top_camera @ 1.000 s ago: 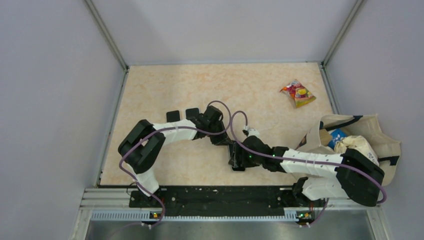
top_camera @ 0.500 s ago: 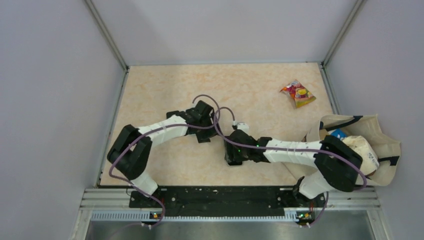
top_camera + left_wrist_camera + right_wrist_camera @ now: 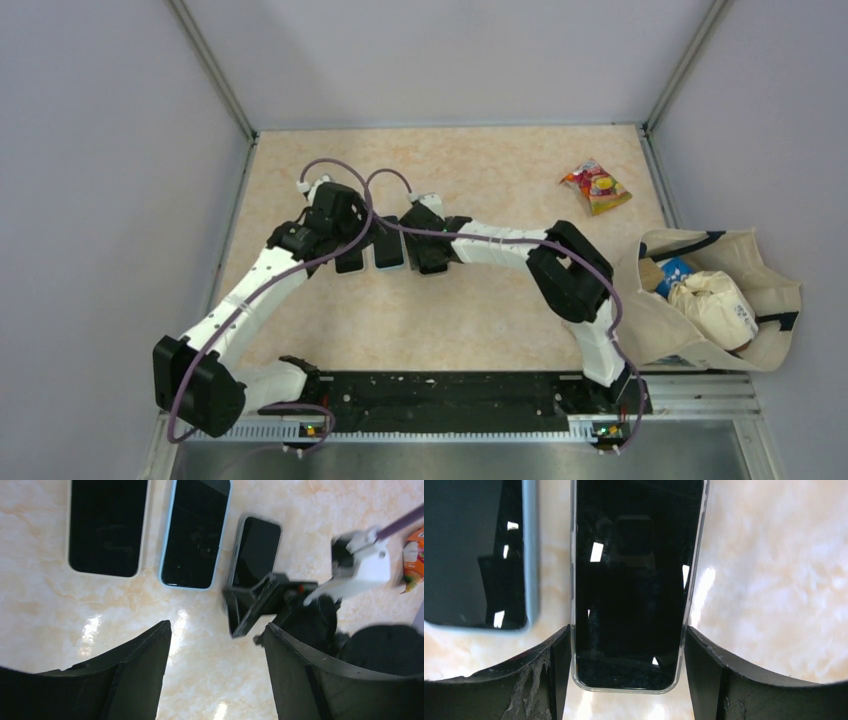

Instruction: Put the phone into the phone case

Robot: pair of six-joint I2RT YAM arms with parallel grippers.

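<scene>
Right wrist view: phone (image 3: 629, 580), glossy black slab, rounded corners, gripped across width by right hand (image 3: 625, 636), beside pale-blue-rimmed phone case (image 3: 530, 555) on marbled beige tabletop (image 3: 774, 580). Left hand (image 3: 216, 629) spread wide, empty.

Right wrist: fingers (image 3: 514, 680) of the right gripper (image 3: 626, 630) run off the bottom edge; the right slab (image 3: 634, 580) is cut at the top edge, the middle slab (image 3: 474, 555) at top and left. Left wrist: left gripper (image 3: 217, 625) clipped below; left slab (image 3: 107, 527) and middle slab cut at top; right slab's near end behind the right gripper; packet (image 3: 414, 555) blurred, clipped at right. Top view: right slab almost wholly covered; bag (image 3: 650, 320) contents part hidden. Phone or case: cannot tell.
</scene>
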